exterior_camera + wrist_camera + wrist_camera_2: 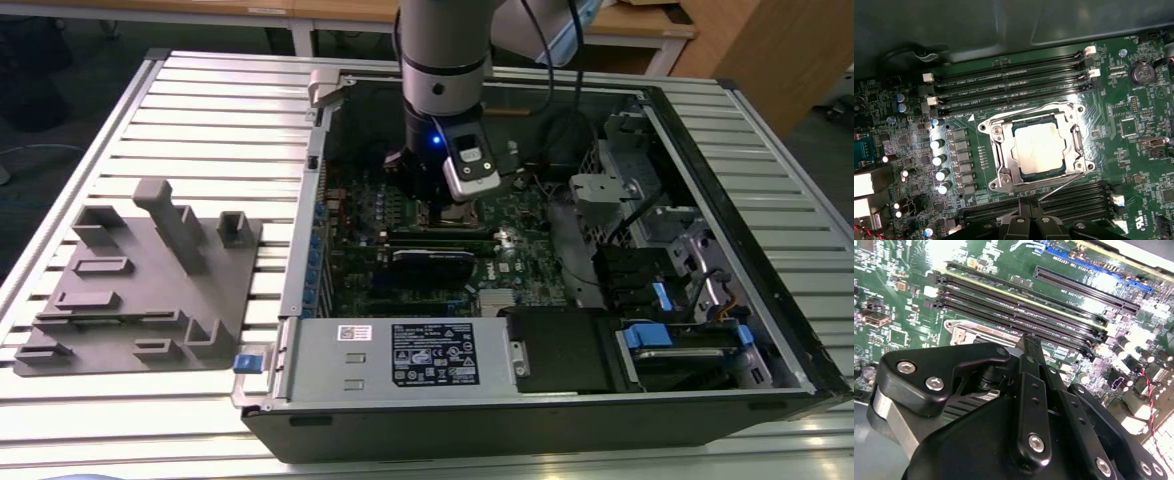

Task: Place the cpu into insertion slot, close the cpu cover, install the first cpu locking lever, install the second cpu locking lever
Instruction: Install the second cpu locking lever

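The cpu (pixel 1036 147), pale and silvery, lies in the insertion slot (pixel 988 125) on the green board. The cpu cover (pixel 1004 152) is folded down flat around it, so the chip shows through its window. One thin wire lever (pixel 1024 111) runs along the cover's side nearest the upper memory slots. A second thin lever (pixel 1064 185) slants from the socket's corner towards my fingertips. My gripper (pixel 1026 220) hovers just off the socket's edge, its black fingers (pixel 1030 355) pressed together with nothing seen between them. In the exterior view my gripper (pixel 454 205) hangs low inside the case over the socket.
Long black memory slots (pixel 1014 82) flank the socket on two sides, and capacitors (pixel 939 160) stand beside it. The open computer case (pixel 667 130) walls the board in. A black card (pixel 434 262) and power supply (pixel 400 350) lie nearby. A grey fixture (pixel 140 280) sits at the exterior view's left.
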{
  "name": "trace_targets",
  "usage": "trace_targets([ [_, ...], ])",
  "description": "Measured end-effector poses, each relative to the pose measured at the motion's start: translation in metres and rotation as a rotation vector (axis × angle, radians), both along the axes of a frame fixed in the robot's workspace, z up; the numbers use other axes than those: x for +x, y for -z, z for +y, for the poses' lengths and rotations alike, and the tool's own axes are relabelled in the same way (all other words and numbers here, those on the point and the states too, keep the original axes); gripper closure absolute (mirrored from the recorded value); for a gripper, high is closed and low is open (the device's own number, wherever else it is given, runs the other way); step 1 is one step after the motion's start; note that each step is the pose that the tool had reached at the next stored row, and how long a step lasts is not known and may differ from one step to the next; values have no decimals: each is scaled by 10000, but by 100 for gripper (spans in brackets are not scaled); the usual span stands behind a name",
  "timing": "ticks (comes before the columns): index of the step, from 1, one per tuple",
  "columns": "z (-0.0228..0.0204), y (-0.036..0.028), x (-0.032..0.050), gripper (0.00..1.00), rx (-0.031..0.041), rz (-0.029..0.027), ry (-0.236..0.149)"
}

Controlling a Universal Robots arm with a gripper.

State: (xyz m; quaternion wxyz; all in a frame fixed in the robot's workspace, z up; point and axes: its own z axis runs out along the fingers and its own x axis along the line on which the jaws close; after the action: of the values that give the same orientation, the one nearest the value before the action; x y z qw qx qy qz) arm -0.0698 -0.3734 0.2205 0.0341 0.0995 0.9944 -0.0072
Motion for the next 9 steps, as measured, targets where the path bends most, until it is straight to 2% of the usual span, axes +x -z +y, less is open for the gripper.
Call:
trace_targets([
  [9, -19, 96, -57, 89, -3, 0, -1],
])
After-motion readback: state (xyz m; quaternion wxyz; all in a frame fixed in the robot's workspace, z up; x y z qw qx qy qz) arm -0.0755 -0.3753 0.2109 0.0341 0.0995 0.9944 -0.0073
